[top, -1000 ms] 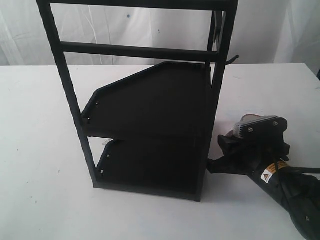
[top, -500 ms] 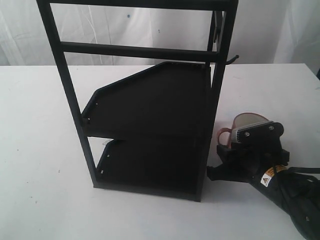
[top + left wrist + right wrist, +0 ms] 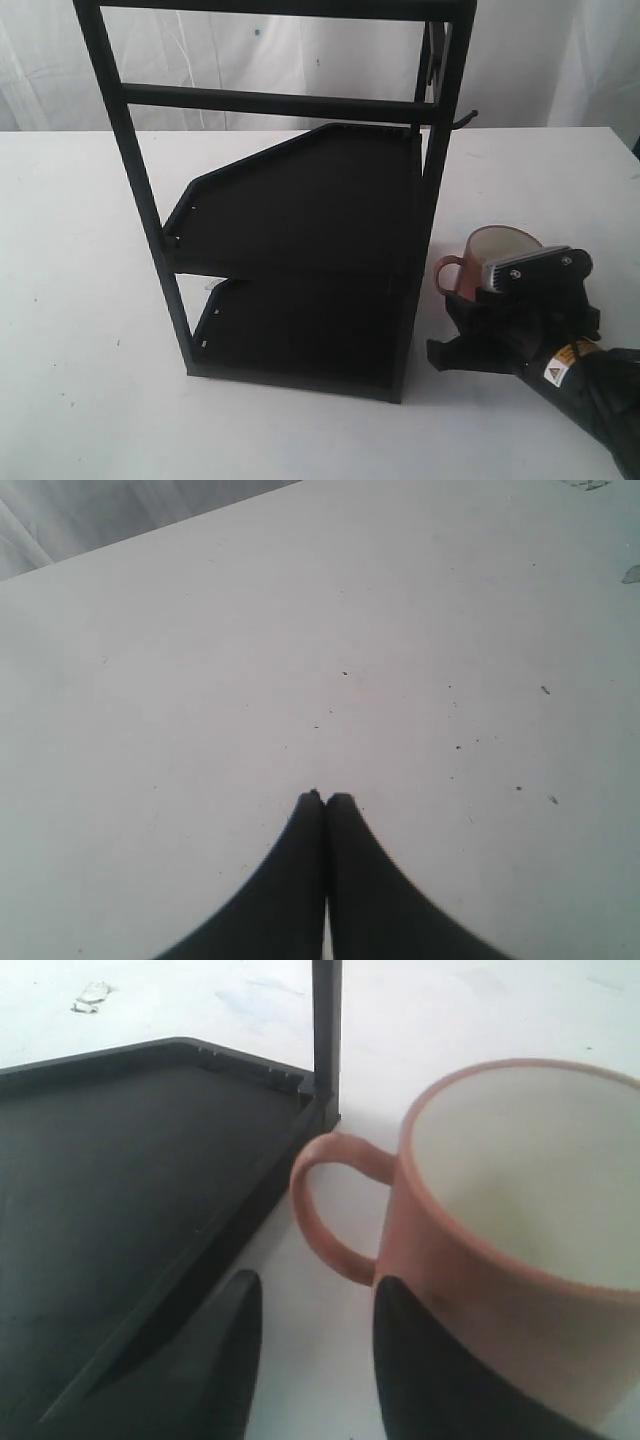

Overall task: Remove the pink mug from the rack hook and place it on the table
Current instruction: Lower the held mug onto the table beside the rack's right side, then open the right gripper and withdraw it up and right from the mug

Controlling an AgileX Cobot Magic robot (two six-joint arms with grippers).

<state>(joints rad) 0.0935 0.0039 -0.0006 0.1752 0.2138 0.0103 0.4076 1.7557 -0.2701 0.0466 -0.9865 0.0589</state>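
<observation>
The pink mug (image 3: 497,251) stands upright on the white table (image 3: 80,260), just right of the black rack's lower shelf. The right wrist view shows its cream inside and its loop handle (image 3: 322,1203) turned toward the rack. My right gripper (image 3: 316,1288) is open just short of the mug on the near side. The handle lies beyond the gap, and one finger (image 3: 420,1360) overlaps the mug's wall. The rack hook (image 3: 466,117) juts bare from the upper right post. My left gripper (image 3: 325,798) is shut over bare table and holds nothing.
The tall black two-shelf rack (image 3: 300,200) fills the middle of the exterior view. Its lower tray edge (image 3: 250,1210) and a post (image 3: 326,1030) lie close beside my right gripper. White table extends left of the rack and behind the mug.
My right gripper has drawn back toward the near right, uncovering the mug, which stays standing on the table. The left gripper shows no earlier frame.
</observation>
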